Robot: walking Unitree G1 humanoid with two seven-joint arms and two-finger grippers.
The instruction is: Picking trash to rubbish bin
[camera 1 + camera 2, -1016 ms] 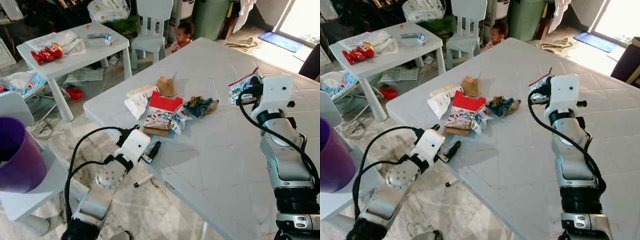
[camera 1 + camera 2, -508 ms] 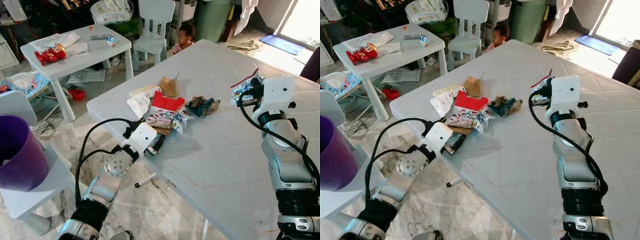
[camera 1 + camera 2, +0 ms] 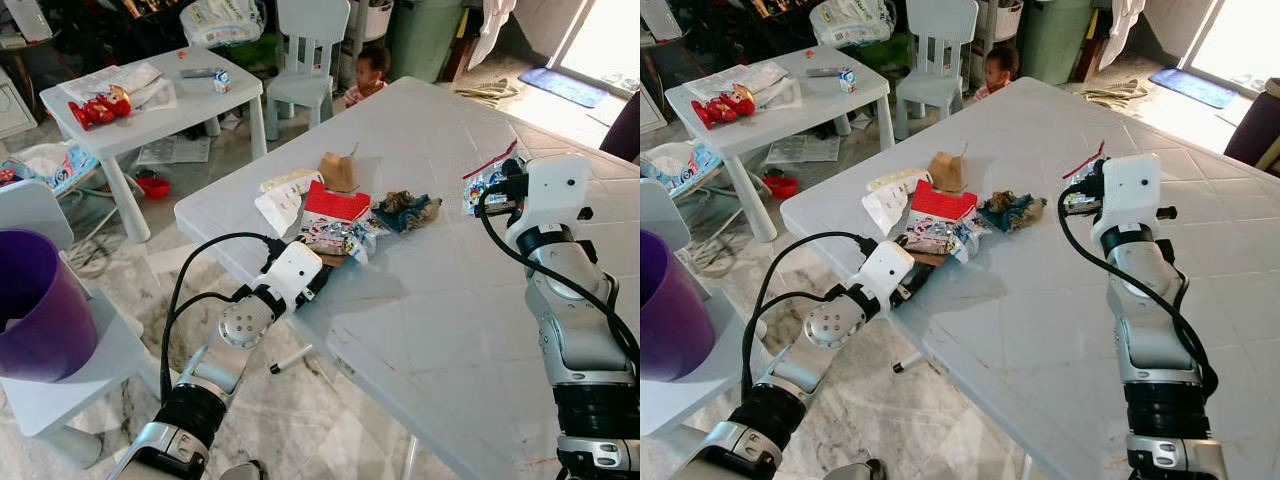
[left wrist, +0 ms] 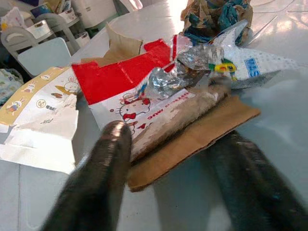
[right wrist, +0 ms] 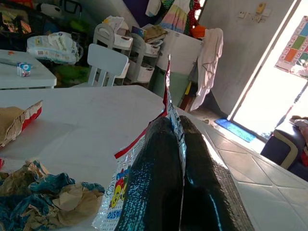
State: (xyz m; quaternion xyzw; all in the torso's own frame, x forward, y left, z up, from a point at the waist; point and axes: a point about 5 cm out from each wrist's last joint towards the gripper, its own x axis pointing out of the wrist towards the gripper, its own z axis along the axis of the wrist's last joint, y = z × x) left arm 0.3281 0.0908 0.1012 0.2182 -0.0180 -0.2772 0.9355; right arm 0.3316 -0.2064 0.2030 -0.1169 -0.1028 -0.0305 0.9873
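left wrist view has the left hand with its two black fingers spread, straddling the near edge of a brown cardboard piece that sits under a red and white carton and a silver foil wrapper. from the head views this hand is low at the near left edge of the white table, right against the trash pile, which lies on the left part of the table.

the right hand is pressed together, pinching a colourful snack packet between its fingers; in the eye views that packet is held up above the right side of the table, apart from the pile.

the step in hand looks like a second pick: one piece is already secured, and the left hand is lined up to take the cardboard or carton. next it would need to ease forward a little and close on the cardboard edge without pushing the pile away. the purple bin stands to the far left, off the table, so both loads then have to be carried over there, likely with a turn of the body.

a child sits beyond the table's far edge.
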